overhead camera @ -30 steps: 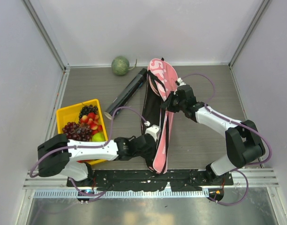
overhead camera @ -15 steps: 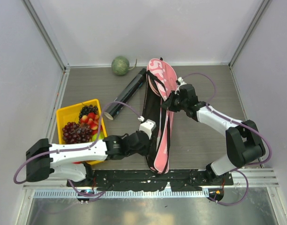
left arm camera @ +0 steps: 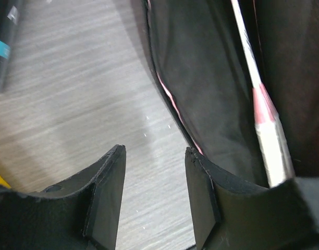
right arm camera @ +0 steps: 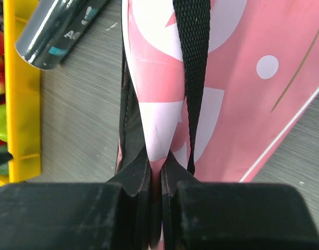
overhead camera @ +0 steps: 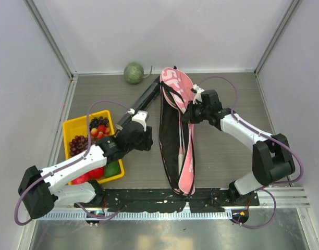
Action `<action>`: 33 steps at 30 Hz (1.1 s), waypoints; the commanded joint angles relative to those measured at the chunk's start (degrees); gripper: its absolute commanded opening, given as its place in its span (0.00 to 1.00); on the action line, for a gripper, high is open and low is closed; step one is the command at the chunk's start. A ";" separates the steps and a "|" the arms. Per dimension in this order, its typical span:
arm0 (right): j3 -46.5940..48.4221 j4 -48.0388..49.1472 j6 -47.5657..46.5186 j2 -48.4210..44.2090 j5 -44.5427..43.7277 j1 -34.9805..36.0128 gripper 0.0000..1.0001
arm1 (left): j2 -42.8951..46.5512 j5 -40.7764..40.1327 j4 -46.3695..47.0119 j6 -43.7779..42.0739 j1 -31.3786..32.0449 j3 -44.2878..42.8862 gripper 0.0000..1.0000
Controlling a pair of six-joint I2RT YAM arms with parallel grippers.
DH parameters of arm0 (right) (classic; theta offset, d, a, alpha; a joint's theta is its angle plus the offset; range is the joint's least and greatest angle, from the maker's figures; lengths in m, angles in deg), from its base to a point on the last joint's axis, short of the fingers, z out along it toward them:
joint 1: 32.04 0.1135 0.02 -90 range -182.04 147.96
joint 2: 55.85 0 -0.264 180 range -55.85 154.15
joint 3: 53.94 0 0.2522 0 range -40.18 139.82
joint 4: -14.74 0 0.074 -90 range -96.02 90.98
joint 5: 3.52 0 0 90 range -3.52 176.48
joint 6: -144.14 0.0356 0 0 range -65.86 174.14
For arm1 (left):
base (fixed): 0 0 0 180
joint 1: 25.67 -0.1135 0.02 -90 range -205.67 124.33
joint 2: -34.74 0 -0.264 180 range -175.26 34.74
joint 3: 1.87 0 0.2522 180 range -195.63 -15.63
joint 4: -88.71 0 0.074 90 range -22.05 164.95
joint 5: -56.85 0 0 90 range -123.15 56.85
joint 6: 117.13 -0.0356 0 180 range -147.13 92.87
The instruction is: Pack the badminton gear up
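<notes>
The pink "SPORT" racket bag lies lengthwise in the middle of the table, its flap lifted so the black lining shows. A racket shaft with a white handle lies inside it. My right gripper is shut on the pink flap near the bag's far end. The long black tube lies left of the bag and also shows in the right wrist view. My left gripper is open and empty over bare table between tube and bag. No shuttlecocks are in view.
A yellow tray of fruit sits at the left, under my left arm. A green melon rests at the back wall. White walls close the table on three sides.
My left gripper has let go of the bag's near end and swung back left toward the tube. The bag has shifted and opened wider. My right gripper still holds the flap.
</notes>
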 commanded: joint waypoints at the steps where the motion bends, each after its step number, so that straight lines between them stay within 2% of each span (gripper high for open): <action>1: 10.36 -7.93 -10.59 -0.31 -3.00 -0.77 0.06 | -2.54 3.01 1.22 -4.10 -3.96 -5.58 0.51; 5: 16.35 -15.67 -19.63 3.29 -2.32 -1.13 0.06 | -2.98 3.10 2.01 -4.55 -6.41 -7.08 0.52; 9: 23.47 -26.04 -32.98 7.34 -0.56 -2.96 0.08 | -2.81 5.21 -0.71 -5.51 -11.42 -11.37 0.52; 13: 26.65 -28.88 -42.74 8.49 2.78 -5.34 0.08 | -2.28 3.55 -4.66 -10.17 -14.24 -17.44 0.56; 17: 28.85 -31.42 -51.44 8.67 5.85 -7.01 0.06 | -2.55 2.39 -8.80 -5.97 -17.93 -22.19 0.60; 20: 27.45 -31.87 -58.31 7.00 8.57 -7.54 0.05 | -1.93 5.73 -7.23 -0.70 -21.18 -21.76 0.64; 23: 25.25 -30.81 -62.88 5.15 8.58 -8.33 0.05 | -2.19 7.49 -4.24 3.26 -23.12 -20.88 0.73; 26: 23.85 -30.99 -64.73 3.58 8.75 -10.61 0.06 | -3.60 8.37 -1.52 6.77 -23.82 -20.35 0.71; 33: 14.97 -26.86 -73.61 -4.16 18.94 -11.59 0.06 | -7.02 8.11 10.25 14.25 -24.88 -14.82 0.73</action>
